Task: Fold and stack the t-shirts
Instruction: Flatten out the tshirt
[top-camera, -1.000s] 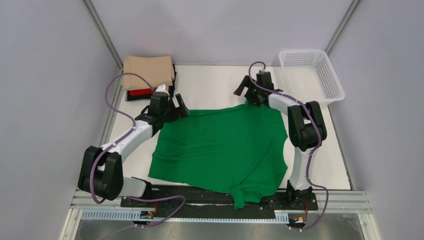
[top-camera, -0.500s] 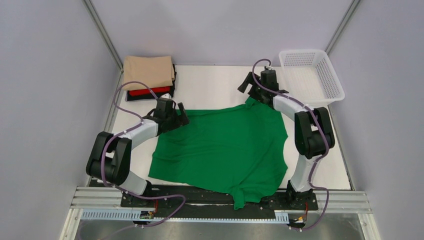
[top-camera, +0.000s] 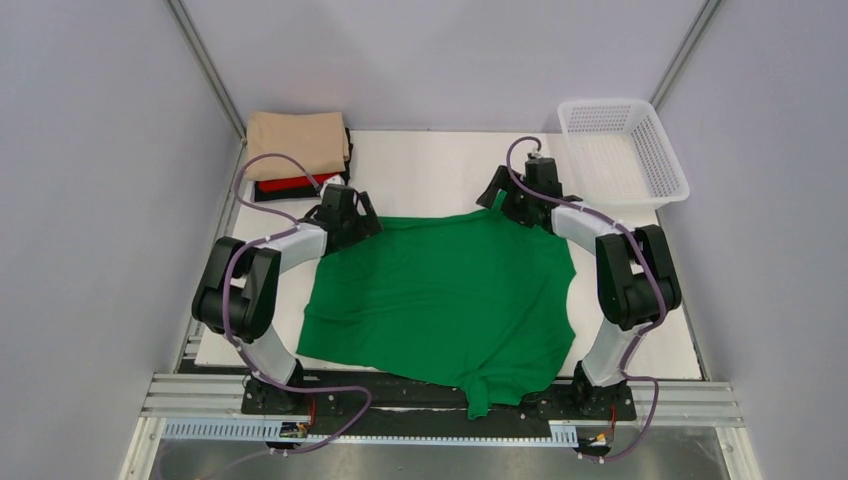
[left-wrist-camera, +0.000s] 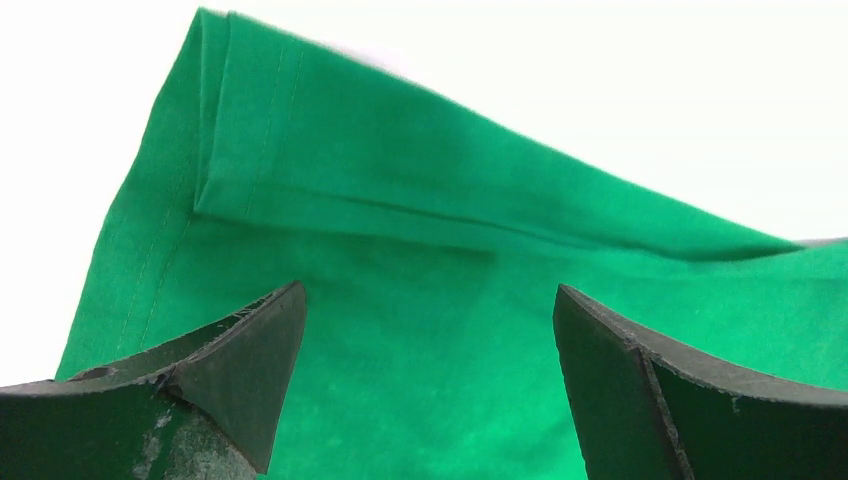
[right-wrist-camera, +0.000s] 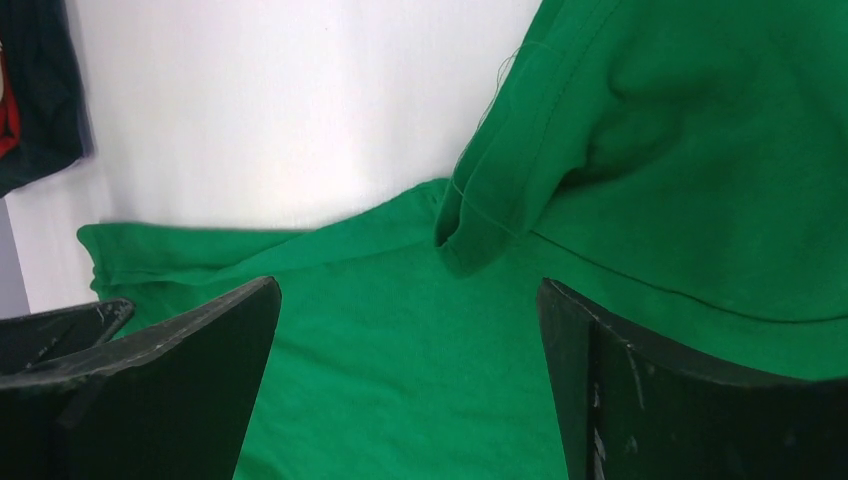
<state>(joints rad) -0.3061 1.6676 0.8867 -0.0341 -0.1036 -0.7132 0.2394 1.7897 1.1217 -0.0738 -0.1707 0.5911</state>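
The bright green t-shirt (top-camera: 450, 290) lies spread on the white table (top-camera: 430, 170), its near end hanging over the front edge. My left gripper (top-camera: 356, 216) is open at the shirt's far left corner, jaws wide over the cloth (left-wrist-camera: 420, 250) near a folded hem (left-wrist-camera: 260, 130). My right gripper (top-camera: 512, 200) is open at the far right corner, over green cloth (right-wrist-camera: 400, 330) with a bunched fold (right-wrist-camera: 500, 190) ahead. The beige shirt (top-camera: 297, 143) lies folded on the red one (top-camera: 295, 184) and the black one (top-camera: 268, 193) at the far left.
A white mesh basket (top-camera: 620, 150) stands at the far right corner. Grey walls close in on both sides. The black and red shirts also show at the left edge of the right wrist view (right-wrist-camera: 35, 90).
The left arm has drawn its elbow away from the near edge while the grippers stay at the shirt's far corners. The far edge of the green shirt now lies straighter and flatter.
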